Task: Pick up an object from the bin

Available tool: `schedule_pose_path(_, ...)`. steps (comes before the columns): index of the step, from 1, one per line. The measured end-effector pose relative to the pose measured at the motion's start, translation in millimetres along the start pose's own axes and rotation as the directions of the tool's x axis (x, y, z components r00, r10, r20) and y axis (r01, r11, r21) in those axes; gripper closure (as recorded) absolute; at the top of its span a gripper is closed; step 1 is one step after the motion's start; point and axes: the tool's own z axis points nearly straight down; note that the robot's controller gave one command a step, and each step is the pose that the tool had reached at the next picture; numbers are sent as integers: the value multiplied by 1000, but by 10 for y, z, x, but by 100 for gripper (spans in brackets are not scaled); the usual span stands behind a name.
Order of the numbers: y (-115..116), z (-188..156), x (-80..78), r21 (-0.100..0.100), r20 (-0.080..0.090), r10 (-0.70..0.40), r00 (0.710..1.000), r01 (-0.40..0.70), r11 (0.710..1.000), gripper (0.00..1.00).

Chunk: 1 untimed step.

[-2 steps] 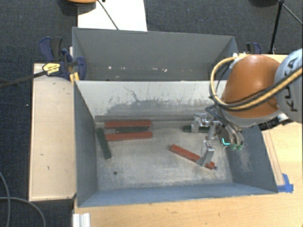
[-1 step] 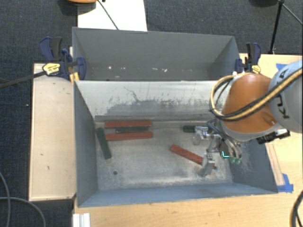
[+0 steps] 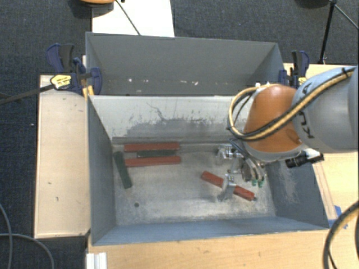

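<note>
My gripper is low in the bin's front right part, under the orange wrist cover. Its metal tip stands down at the bin floor. A red-brown bar lies slanted there, and the gripper crosses its middle. One stretch of the bar shows to the left of the tip and the other end to the right of it. Whether the bar is clamped I cannot make out.
Two long red-brown bars lie side by side at the back left, along the wall. A dark green bar lies at an angle just left of them. The arm comes in from the right.
</note>
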Motion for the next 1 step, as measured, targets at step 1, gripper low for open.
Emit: schedule_pose_path(1, -247, 235, -39, 2, -7, 127, 992, -127, 992, 100)
